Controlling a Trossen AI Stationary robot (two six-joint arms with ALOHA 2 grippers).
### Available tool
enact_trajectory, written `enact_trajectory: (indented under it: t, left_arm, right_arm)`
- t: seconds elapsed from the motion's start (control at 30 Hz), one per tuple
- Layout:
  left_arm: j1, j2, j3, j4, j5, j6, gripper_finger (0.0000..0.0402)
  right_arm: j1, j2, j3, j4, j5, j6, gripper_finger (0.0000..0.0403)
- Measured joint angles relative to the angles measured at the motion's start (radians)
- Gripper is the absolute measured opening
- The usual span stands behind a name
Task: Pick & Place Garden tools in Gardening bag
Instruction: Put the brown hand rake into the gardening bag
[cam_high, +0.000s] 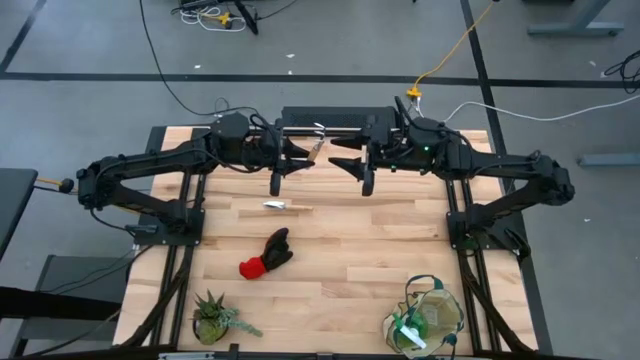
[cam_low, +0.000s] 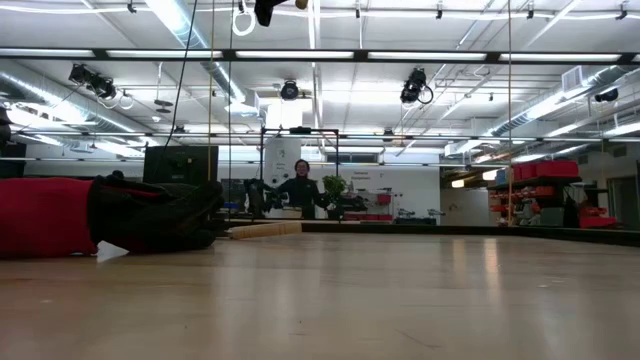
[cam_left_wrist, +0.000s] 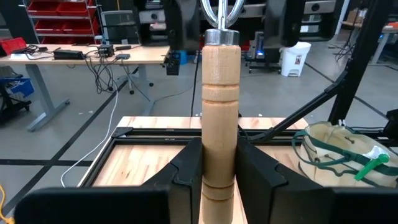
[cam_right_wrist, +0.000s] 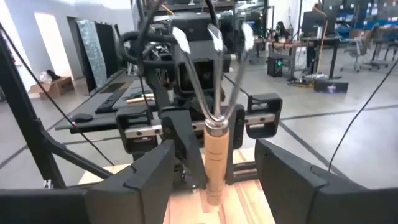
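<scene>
Rake held by its wooden handle in the left gripper, high over the table's twelve-o'clock edge; right gripper is partly open. Bag at five o'clock. Workshop benches behind.

**Both arms raised at the far edge, wrists turned toward each other**

The left arm reaches in from the left side, elbow bent, its wrist held high over the far middle of the table. The left gripper is clamped on the rake, fingers pressed to either side of its wooden handle. The right arm mirrors it from the right. The right gripper faces the left one, fingers partly open and holding nothing.
</scene>
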Motion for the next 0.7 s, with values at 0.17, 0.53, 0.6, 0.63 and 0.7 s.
enact_trajectory:
  t: [0.17,0.53,0.6,0.63,0.7]
  left_arm:
    - [0.014,0.0,0.0,0.0,-0.01,-0.057,0.0079]
    - [0.085,0.0,0.0,-0.001,-0.012,-0.321,0.0081]
    - [0.095,0.0,0.0,-0.002,-0.012,-0.389,0.0084]
    - [0.099,0.0,0.0,-0.002,-0.011,-0.424,0.0085]
    - [0.105,0.0,0.0,-0.002,-0.011,-0.496,0.0086]
  right_arm:
    - [0.005,-0.012,0.0,-0.004,0.02,-0.067,0.0224]
    - [0.004,-0.017,0.0,-0.062,0.173,-0.299,0.0224]
    - [0.004,-0.017,0.0,-0.078,0.228,-0.369,0.0224]
    - [0.004,-0.017,0.0,-0.089,0.259,-0.407,0.0224]
    - [0.004,-0.016,0.0,-0.111,0.319,-0.492,0.0224]
